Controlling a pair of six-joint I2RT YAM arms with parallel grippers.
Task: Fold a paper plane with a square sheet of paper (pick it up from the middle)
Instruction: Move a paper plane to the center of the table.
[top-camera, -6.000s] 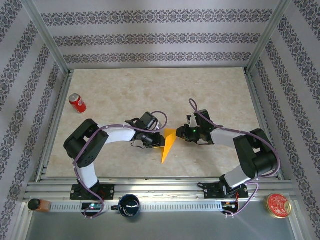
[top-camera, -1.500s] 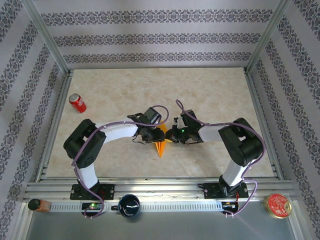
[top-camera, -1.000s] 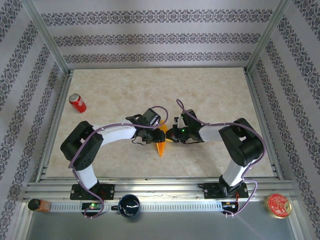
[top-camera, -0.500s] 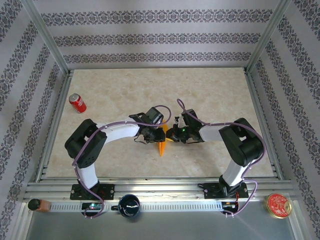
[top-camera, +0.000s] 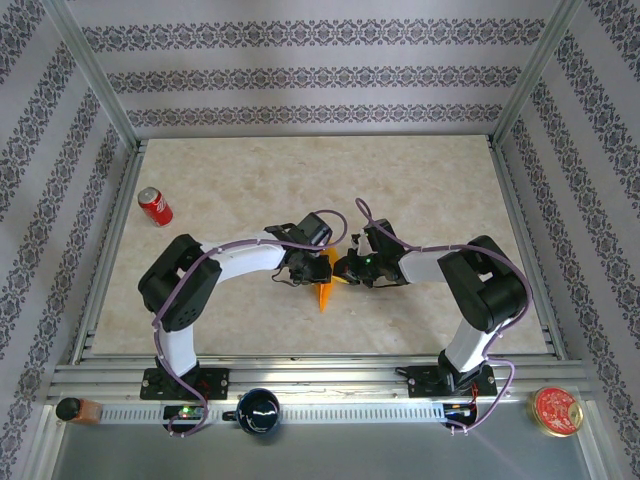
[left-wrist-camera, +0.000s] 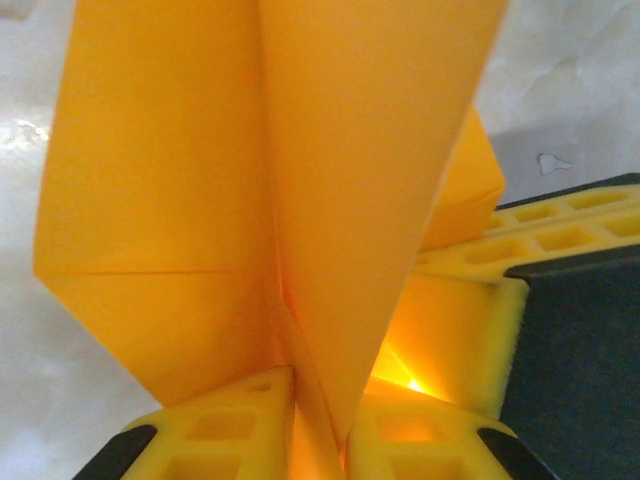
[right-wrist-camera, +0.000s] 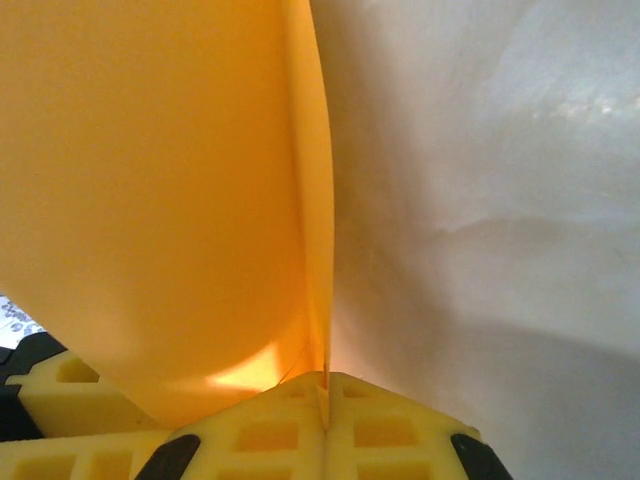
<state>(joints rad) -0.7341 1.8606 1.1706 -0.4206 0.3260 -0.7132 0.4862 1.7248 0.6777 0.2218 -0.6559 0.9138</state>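
Where the two arms meet, midway along the table (top-camera: 420, 190) and somewhat toward its near edge, the left gripper (top-camera: 318, 268) and the right gripper (top-camera: 346, 272) face each other across the plane (top-camera: 324, 293). Its orange tip points at the near edge and its upper part sits between them. This top view is too small to show the jaws.

From the left wrist, the plane (left-wrist-camera: 200, 180) rises as folded wings on either side of a centre ridge. The left gripper (left-wrist-camera: 320, 425) has its jaws narrow, and its pads (left-wrist-camera: 235, 425) pinch the paper layers at the fold. A second pad (left-wrist-camera: 460, 320), seemingly the other gripper's, touches the paper at the right.

From the right wrist, the right gripper (right-wrist-camera: 325, 405) is closed tight on a thin edge of the plane (right-wrist-camera: 150, 180), with only paper between the jaws.

I judge the folding to be late, with a wing being shaped or the ridge creased. The next move calls for one gripper to anchor the ridge while the other bends a wing evenly, without tearing or slipping.
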